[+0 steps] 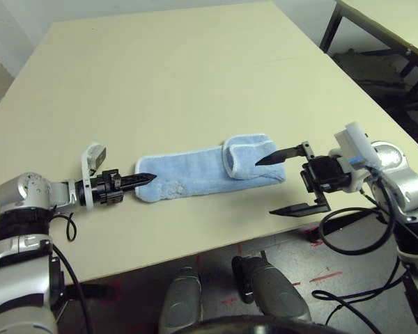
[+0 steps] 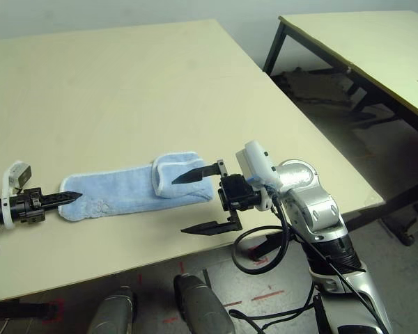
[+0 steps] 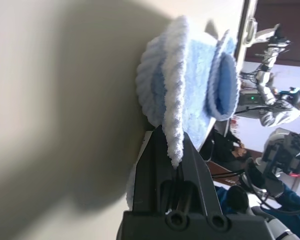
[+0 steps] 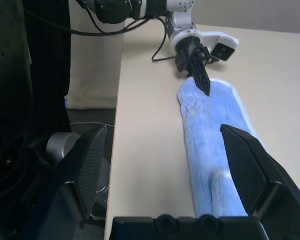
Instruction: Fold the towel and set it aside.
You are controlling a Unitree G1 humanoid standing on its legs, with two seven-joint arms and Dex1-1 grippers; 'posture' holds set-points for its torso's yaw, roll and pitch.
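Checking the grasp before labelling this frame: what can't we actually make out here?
- Left gripper is shut on the towel edge; the left wrist view shows the edging pinched, but the fingers hide how many layers.
- Logo near that end: too small to read in the head views.
- What lies under the folded-over flap is hidden by the flap itself.
- Right gripper, open: whether its upper finger touches the flap cannot be told.

Fluffy light-blue terry cloth towel (image 1: 202, 175) on a smooth, matt cream table (image 1: 181, 83).
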